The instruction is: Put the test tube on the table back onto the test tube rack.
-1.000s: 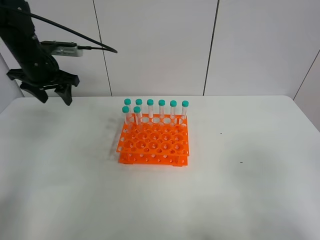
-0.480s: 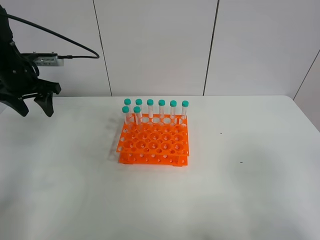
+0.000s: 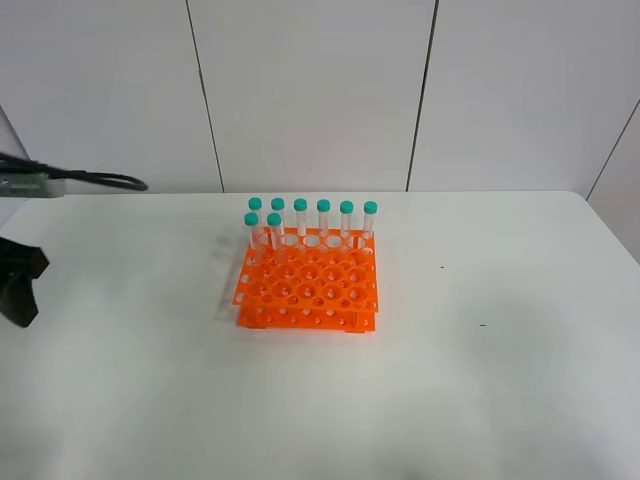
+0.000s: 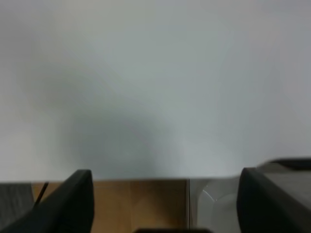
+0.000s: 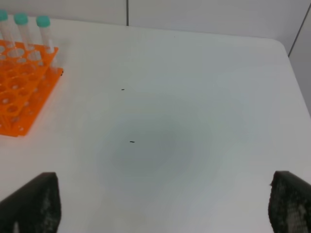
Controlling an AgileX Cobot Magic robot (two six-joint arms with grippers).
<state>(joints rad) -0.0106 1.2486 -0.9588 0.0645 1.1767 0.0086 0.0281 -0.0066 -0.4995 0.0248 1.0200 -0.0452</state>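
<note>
The orange test tube rack [image 3: 307,290] stands mid-table with several teal-capped tubes [image 3: 312,220] upright along its back rows. No test tube lies on the white table [image 3: 500,380] in any view. My left gripper [image 3: 15,285] hangs at the table's left edge, only partly in the high view. In the left wrist view that gripper [image 4: 165,204] is open with nothing between its fingers. My right gripper [image 5: 163,208] is open and empty over bare table, to the right of the rack [image 5: 19,102] and its tubes [image 5: 43,29].
A black cable [image 3: 95,181] runs from the left arm at the far left. The left wrist view shows the table's edge [image 4: 146,177] with a brown surface [image 4: 141,204] below it. A panelled white wall [image 3: 320,90] stands behind the table.
The left arm has swung from the back left corner out to the left and down, nearly leaving the high view. The rack and tubes have not moved.
</note>
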